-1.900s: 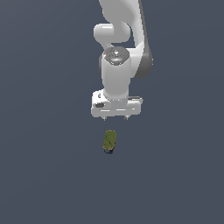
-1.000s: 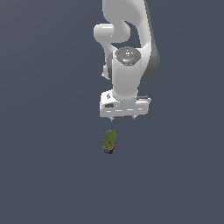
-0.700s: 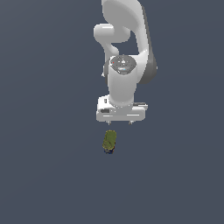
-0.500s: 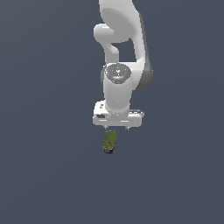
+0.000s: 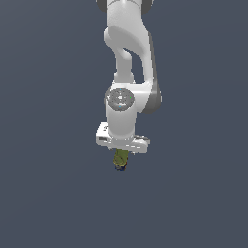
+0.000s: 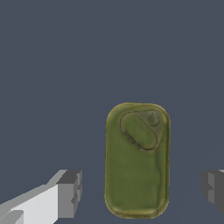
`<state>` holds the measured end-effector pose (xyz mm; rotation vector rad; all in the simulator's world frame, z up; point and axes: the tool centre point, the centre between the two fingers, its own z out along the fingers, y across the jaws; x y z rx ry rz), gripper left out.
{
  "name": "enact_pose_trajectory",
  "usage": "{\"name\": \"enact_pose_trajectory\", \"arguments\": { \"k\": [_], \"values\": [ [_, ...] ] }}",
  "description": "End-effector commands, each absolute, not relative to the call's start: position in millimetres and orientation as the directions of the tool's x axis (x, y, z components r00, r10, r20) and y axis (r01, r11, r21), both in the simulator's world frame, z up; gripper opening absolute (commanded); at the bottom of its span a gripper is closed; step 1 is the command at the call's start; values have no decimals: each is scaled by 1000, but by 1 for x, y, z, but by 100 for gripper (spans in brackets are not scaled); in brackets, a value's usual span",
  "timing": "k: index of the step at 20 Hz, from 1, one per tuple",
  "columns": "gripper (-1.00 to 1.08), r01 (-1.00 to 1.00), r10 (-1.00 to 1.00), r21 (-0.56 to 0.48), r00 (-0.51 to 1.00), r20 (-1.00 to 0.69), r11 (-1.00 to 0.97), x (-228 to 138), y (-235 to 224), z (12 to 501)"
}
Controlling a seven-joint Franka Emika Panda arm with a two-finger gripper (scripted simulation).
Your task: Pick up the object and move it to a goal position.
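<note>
Your gripper (image 6: 140, 190) stood spread wide, its two grey fingertips (image 6: 70, 194) well apart, with the object (image 6: 137, 159) lying between them and touching neither. In the wrist view you could see a gap on each side of the object, the narrower one toward the fingertip attached to the white finger.

The object was olive-green, oblong with rounded corners, with a raised oval patch on its top face near one end. Its long axis ran across the line joining the fingertips.

In the exterior view you had the white arm (image 5: 128, 72) pointing straight down, with the gripper (image 5: 122, 151) directly over the object (image 5: 120, 159). Only the object's lower part showed beneath the gripper body, with a dark tip at its near end. Whether the fingertips reached the grey surface (image 5: 58, 193) under the object, I could not tell.
</note>
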<state>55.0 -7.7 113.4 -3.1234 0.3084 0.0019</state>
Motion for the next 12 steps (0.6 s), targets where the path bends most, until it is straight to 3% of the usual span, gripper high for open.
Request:
{"name": "enact_pose_trajectory", "arguments": {
  "k": [1,12],
  "values": [
    [100,-209,-209,-1,978,0,-978,58,-11,110],
    [100,-210,-210,0,978,-1,-978,57,-11,84]
  ]
}}
